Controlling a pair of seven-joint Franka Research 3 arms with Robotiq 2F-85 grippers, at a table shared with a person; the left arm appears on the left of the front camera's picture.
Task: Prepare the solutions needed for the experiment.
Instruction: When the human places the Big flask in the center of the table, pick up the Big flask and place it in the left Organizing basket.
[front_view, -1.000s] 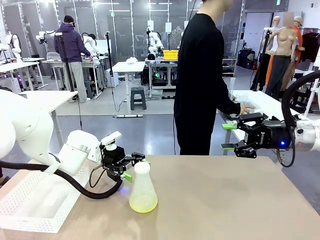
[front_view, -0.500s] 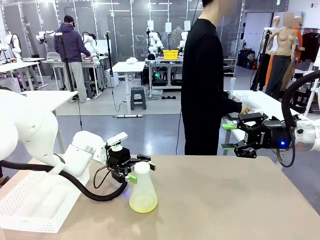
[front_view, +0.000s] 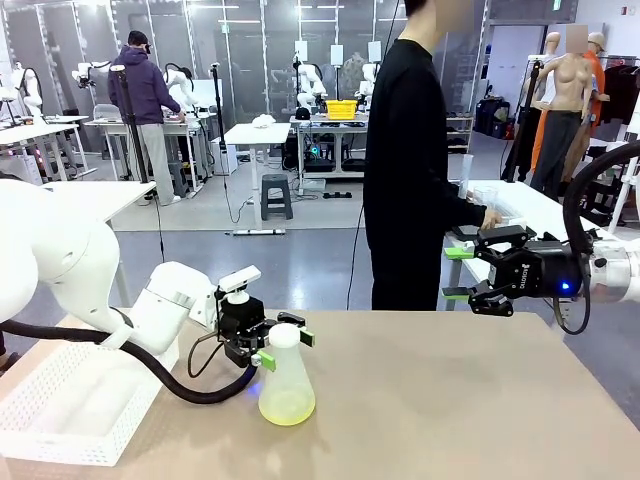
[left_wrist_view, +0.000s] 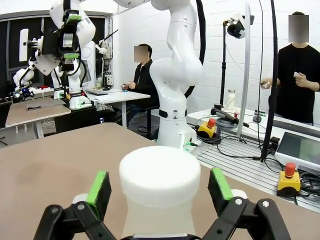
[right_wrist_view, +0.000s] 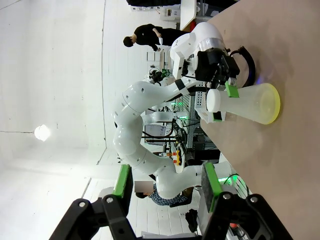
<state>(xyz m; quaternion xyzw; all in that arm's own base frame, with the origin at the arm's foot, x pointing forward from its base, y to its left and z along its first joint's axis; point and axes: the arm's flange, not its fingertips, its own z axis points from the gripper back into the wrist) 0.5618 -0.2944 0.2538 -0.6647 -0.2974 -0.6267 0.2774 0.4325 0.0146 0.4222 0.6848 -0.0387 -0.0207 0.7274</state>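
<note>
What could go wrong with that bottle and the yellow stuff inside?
The left pincer stands open around the capped neck of the flask, pads not touching. If it closes off-centre or bumps the neck, the flask might tip. A loose grip just under the white cap might slip, shaking the yellow-green solution.

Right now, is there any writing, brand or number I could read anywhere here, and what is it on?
No text here reads clearly.
Right gripper: small white print on its black body, too small to read.
Flask: no label or marks visible.
Wall signs far behind: white sheets, blurred.
Screen beside the table: too blurred to read.
</note>
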